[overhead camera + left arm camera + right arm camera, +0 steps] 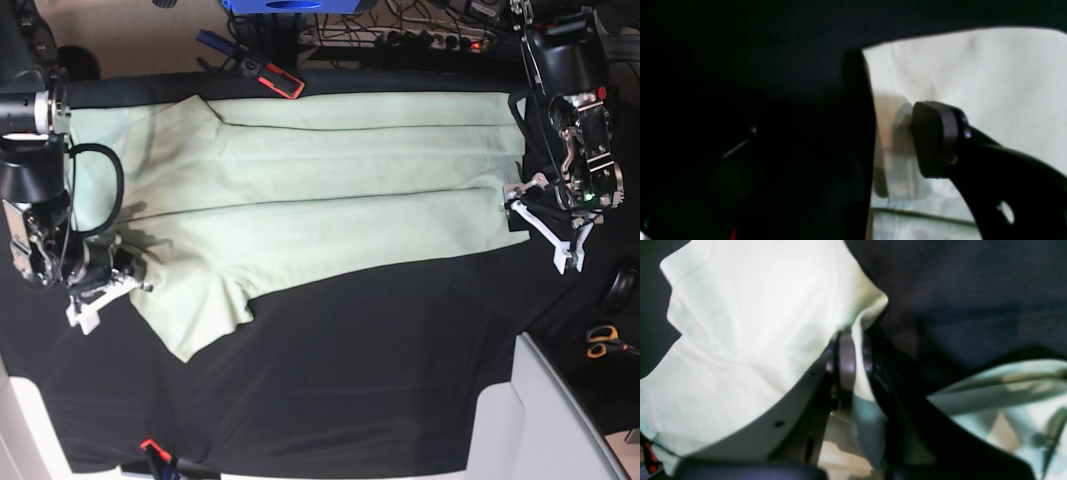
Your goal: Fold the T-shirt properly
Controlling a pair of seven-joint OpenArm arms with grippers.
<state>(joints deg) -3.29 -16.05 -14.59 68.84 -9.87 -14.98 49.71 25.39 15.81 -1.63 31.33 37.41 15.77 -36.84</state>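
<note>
A pale mint-green T-shirt [330, 190] lies spread flat across a table draped in a black cloth [380, 350], its length running from one side of the table to the other, with 1 short sleeve [190, 310] sticking out toward the near edge. 2 robot arms stand at opposite ends of the shirt. The right gripper [95, 290], seen at the left of the overhead view, sits low at the shirt's edge beside that sleeve. Its wrist camera shows the right gripper [848, 361] with jaws pressed together, pinching a fold of the green fabric between its pads, the cloth bunching up and away from the grip. The left gripper [545, 225], at the right of the overhead view, hovers over the far end of the shirt near its corner. Its own camera shows the left gripper [893, 133] with jaws spread apart: 1 rounded dark pad [935, 138] stands clear with pale shirt fabric [973, 83] visible behind it, and nothing is caught between the jaws. Beyond the table's far edge lie a red and black tool [272, 76] and a tangle of cables [420, 30]. Orange-handled scissors [605, 343] lie off to the right of the overhead view, beside the table.
</note>
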